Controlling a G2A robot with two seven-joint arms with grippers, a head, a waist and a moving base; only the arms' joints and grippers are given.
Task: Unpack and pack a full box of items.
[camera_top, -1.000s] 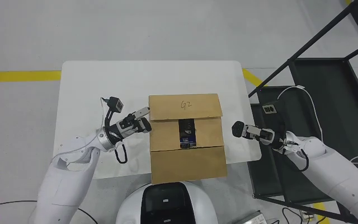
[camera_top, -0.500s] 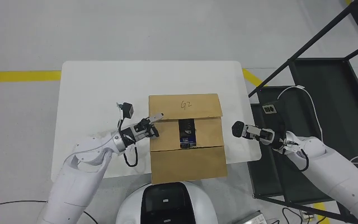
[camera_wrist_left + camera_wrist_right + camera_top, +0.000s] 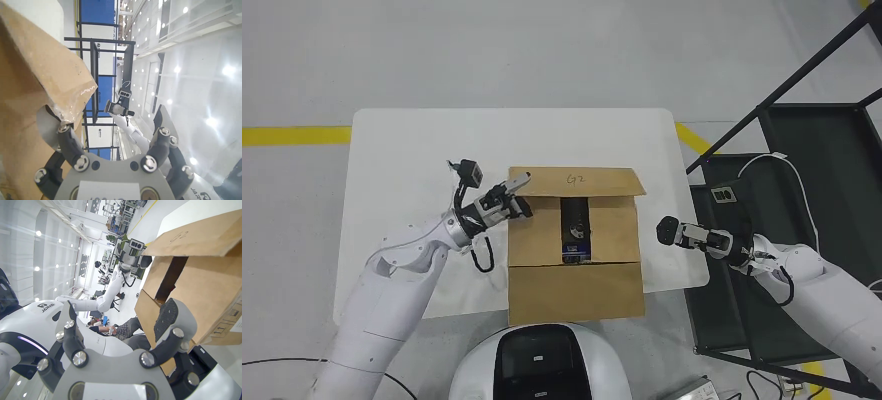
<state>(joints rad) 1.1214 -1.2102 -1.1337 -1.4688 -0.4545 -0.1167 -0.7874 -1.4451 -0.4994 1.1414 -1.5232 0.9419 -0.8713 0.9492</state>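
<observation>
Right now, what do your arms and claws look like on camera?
The left arm and right arm have smooth white shells with black wrist sections. A black cable loops at the left wrist, beside a small camera. The left claw and right claw each have a grey plate with silver screws, black linkages and pale grey fingers with black ribbed pads.

Side flaps [image 3: 536, 236] leave only a narrow slot [image 3: 576, 222] into the box [image 3: 577, 292]
</observation>
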